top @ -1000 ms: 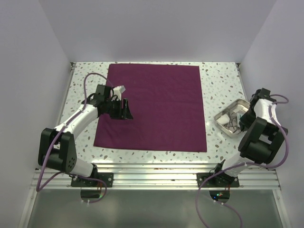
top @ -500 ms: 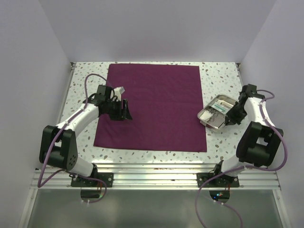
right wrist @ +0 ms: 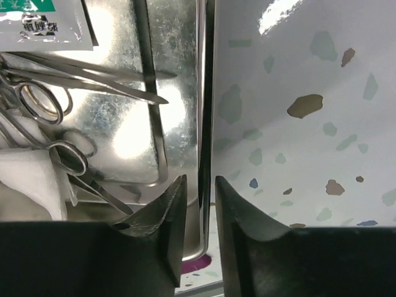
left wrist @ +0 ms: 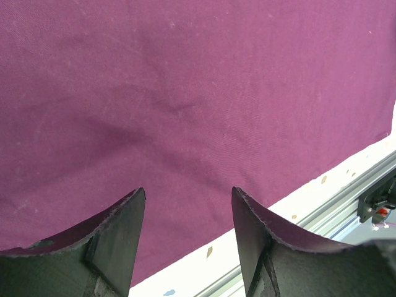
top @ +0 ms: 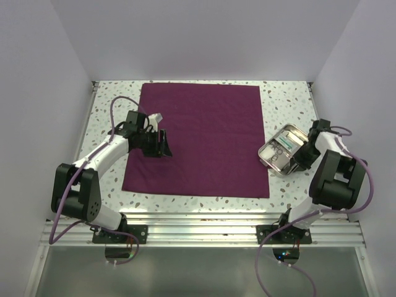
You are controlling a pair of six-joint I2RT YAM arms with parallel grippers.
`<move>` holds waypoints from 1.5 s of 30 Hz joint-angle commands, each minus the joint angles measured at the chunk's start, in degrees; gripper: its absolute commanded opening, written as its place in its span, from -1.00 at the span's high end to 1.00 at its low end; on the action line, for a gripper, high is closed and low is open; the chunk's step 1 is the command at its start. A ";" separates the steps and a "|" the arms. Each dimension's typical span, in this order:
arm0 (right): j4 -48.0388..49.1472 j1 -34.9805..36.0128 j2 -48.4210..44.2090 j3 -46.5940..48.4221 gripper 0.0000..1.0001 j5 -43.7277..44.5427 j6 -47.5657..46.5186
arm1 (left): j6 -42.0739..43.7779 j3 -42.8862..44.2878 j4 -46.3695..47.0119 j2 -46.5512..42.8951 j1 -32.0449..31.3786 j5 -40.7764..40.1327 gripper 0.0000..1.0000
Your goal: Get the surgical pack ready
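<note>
The surgical pack, a large dark maroon drape [top: 204, 136], lies flat and spread out on the speckled table. My left gripper [top: 164, 147] is open and empty just above the drape's left part; in the left wrist view the drape [left wrist: 185, 93] fills the space beyond its gripper [left wrist: 189, 192]. My right gripper [top: 303, 156] is slightly open around the right rim of a shiny steel tray [top: 278, 151], which sits by the drape's right edge. In the right wrist view the tray rim [right wrist: 203, 93] runs between the fingers of the right gripper [right wrist: 199, 185].
The tray holds steel scissors and forceps [right wrist: 55, 111], white gauze [right wrist: 31, 179] and a printed packet [right wrist: 43, 25]. White walls enclose the table on three sides. An aluminium rail [top: 204, 226] runs along the near edge.
My right gripper has dragged the steel tray left from the far right side up to the drape's right edge. The left arm has not moved.
</note>
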 commanded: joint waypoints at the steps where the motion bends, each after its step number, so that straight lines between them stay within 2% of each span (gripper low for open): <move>1: 3.13 -0.21 2.65 1.72 0.39 -0.32 -0.75 | 0.01 -0.37 -0.43 -0.48 -0.12 0.85 -0.23; 6: 4.54 -0.21 8.26 3.04 0.39 -0.32 -0.57 | -0.34 -0.29 -0.43 -0.39 -0.12 0.76 -0.23; 8: 4.72 -0.21 9.42 3.66 0.64 -0.32 -0.84 | -0.34 -0.29 -0.78 -0.66 -0.12 0.58 -0.23; 10: 4.10 -0.21 9.25 4.80 1.00 -1.79 -0.66 | -0.34 -0.29 -1.22 -0.75 -0.12 0.06 -0.23; 19: -5.48 1.28 1.60 13.67 1.00 -6.46 4.16 | -1.75 0.85 -0.43 0.83 -0.12 -3.89 -0.24; 25: -4.78 11.29 -0.25 15.35 1.00 -10.16 13.82 | -3.59 3.31 -0.78 2.33 -0.12 -8.02 -0.25; 28: -1.71 20.58 0.02 14.91 1.00 -9.37 21.98 | -4.12 4.11 -1.14 2.68 -0.12 -9.69 -0.26; 33: 4.19 34.30 4.75 14.47 1.00 -5.43 30.08 | -4.12 4.46 -1.66 2.94 -0.12 -11.36 -0.27; 39: 7.44 43.98 8.80 14.73 1.00 -1.99 36.41 | -5.26 5.95 -2.71 3.38 -0.12 -14.70 -0.28; 45: 11.66 47.34 11.88 11.75 1.00 -1.55 42.92 | -6.76 8.15 -3.33 4.88 -0.04 -15.32 -0.29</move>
